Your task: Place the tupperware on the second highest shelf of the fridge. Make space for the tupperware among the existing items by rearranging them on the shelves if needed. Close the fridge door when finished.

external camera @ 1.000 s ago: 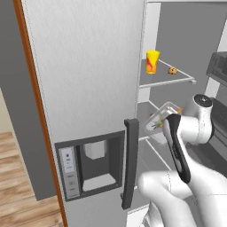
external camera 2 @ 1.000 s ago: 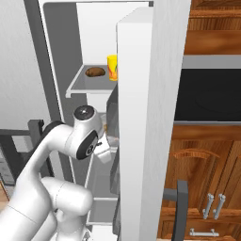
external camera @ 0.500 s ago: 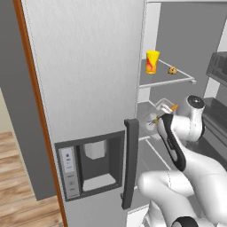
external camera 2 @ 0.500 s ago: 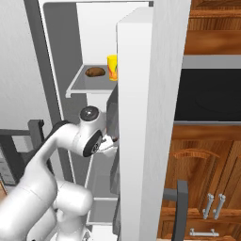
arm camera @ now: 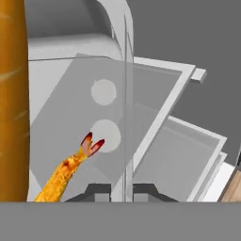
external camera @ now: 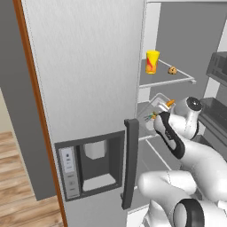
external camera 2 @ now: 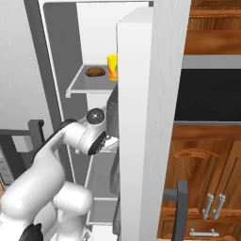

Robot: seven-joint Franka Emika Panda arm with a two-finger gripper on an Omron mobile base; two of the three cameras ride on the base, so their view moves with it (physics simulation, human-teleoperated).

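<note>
My gripper (arm camera: 122,190) is shut on the thin upright wall of the tupperware (arm camera: 125,94); one fingertip sits on each side of it. Through the translucent box I see a fried shrimp with a red tail and a big orange carrot (arm camera: 12,103). In the left base view the tupperware (external camera: 156,105), tilted, hangs inside the open fridge (external camera: 88,80) over the second highest shelf (external camera: 142,126), just beyond my wrist. On the shelf above stand a yellow cup (external camera: 152,61) and a cookie (external camera: 172,70). The fridge door (external camera 2: 141,141) stands open, close to the arm's right.
The dispenser door (external camera: 91,162) with its dark handle (external camera: 130,164) is shut at the arm's left. Door bins (external camera: 219,66) line the open door's inner side. Wooden cabinets (external camera 2: 207,169) and a dark oven (external camera 2: 207,94) lie right of the fridge.
The hand has carried the tupperware a little further into the fridge, over the shelf below the cup. The grip has stayed shut.
</note>
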